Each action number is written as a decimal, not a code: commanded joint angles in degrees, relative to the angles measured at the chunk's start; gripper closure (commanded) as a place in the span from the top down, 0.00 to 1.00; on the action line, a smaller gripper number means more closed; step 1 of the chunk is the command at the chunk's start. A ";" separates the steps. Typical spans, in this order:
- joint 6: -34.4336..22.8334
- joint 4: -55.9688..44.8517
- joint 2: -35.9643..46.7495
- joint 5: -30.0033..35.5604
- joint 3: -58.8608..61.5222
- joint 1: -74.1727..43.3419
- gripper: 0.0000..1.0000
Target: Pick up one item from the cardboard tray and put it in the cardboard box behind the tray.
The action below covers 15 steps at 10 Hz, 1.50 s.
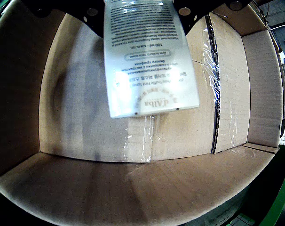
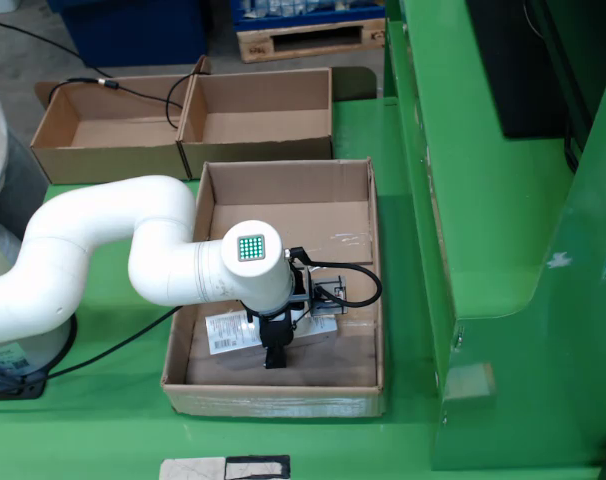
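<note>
Green tabletop (image 2: 113, 420) surrounds the cardboard tray (image 2: 198, 215), above which a white labelled item (image 1: 149, 61) is held clamped in the gripper (image 1: 138, 9), while the box (image 2: 258, 115) at twelve o'clock is yet to be reached.

White arm (image 2: 93, 250); brown cardboard box (image 2: 358, 290); green table (image 2: 103, 430); white black-printed item (image 1: 149, 61).

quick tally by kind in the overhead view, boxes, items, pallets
open cardboard boxes: 3, the near box under the claw, the left far box, the right far box
flat white labelled packets: 1, held in the claw above the near box
wooden pallets: 1
total: 5
</note>
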 commanded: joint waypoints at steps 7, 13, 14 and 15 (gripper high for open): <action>-1.97 -6.18 4.85 2.08 1.14 0.09 0.00; -5.05 -21.46 18.64 3.73 1.14 0.51 0.00; -5.92 -23.32 22.46 3.92 1.14 0.89 0.00; -5.92 -23.32 22.46 3.92 1.14 0.89 0.00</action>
